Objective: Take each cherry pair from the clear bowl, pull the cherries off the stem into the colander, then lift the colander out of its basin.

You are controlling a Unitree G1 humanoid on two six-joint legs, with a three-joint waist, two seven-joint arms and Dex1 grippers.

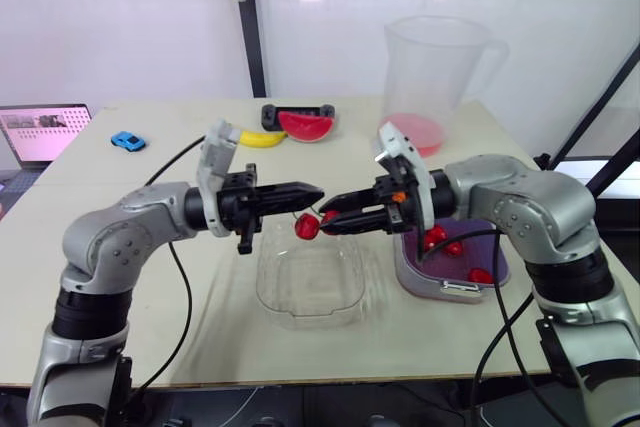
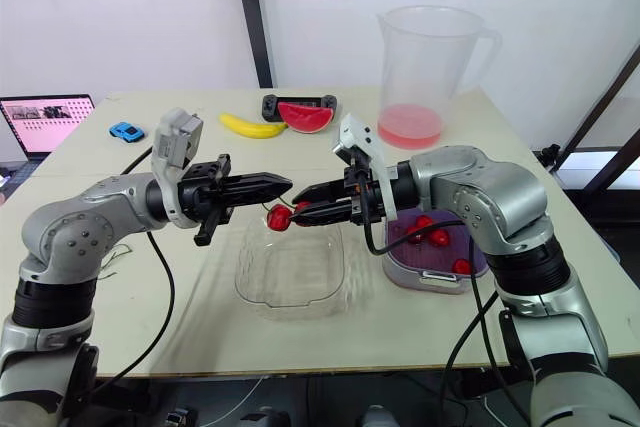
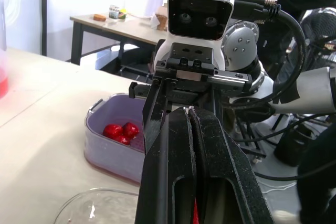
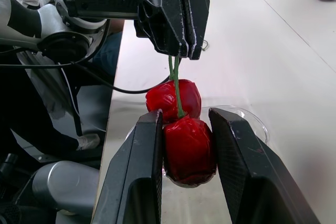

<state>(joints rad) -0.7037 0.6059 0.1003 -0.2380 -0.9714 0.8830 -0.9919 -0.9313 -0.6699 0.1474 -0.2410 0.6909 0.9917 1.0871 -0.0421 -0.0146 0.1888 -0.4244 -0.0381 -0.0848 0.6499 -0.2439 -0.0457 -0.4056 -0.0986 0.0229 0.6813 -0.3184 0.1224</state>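
Cherry pair is hanging just above the clear bowl, held between both grippers. Left gripper is pointing in from the bowl's left side, its fingers pressed tight together and pinching the top of the green stem. Right gripper is pointing in from the bowl's right side, its fingers standing partly apart and clamping the lower cherry on both flanks. The upper cherry is dangling free just behind it.

The lavender colander is sitting in its basin just right of the bowl, with loose cherries lying inside. Behind the bowl, a banana and a watermelon slice are lying on the desk. A jug with pink liquid is standing behind and to the right of the bowl. A blue toy car and a laptop are sitting well away, behind and to the left of the bowl.
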